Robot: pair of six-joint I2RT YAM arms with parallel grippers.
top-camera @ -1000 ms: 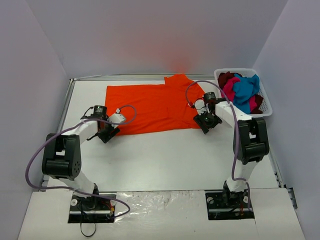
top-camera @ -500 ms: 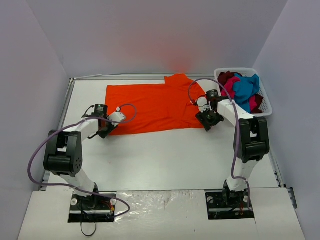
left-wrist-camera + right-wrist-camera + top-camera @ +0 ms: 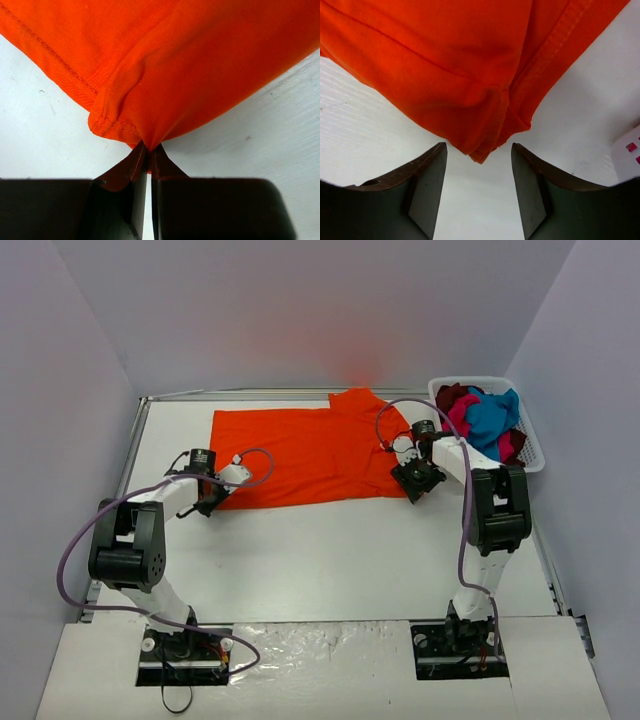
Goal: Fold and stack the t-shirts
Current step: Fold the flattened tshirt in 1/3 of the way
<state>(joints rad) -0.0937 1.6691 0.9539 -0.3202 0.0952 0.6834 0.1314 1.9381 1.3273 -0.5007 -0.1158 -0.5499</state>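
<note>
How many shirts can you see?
4. The orange shirt lies spread on the table. A teal-blue shirt, a pink shirt and a dark red shirt are bunched in the white basket, where more may hide.

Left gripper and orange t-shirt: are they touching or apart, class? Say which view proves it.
Touching. The left wrist view shows the left gripper shut on a hemmed corner of the orange t-shirt, with the cloth pinched between its jaws.

White basket (image 3: 534,440) sits at table's (image 3: 330,550) far right.

Overhead view looks down from behind; close wrist views share its orange t-shirt (image 3: 310,450).
</note>
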